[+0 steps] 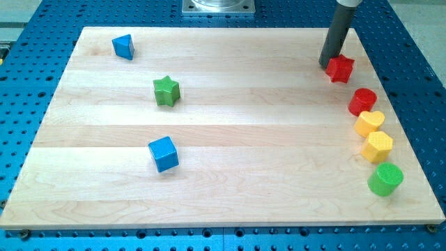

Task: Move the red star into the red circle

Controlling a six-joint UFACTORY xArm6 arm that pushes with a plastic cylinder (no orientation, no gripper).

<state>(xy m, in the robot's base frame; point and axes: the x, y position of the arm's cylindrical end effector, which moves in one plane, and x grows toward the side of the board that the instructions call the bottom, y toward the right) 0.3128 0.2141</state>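
Note:
The red star (341,69) lies near the view's top right of the wooden board. The red circle (362,102), a short red cylinder, stands below and slightly right of it, a small gap apart. My tip (327,65) is at the end of the dark rod and sits right against the red star's left side, touching or nearly touching it. The rod rises toward the view's top.
Below the red circle, a yellow heart (369,123), a yellow hexagon (377,146) and a green cylinder (385,179) run down the right edge. A blue triangle (123,47), a green star (166,90) and a blue cube (164,153) lie on the left half.

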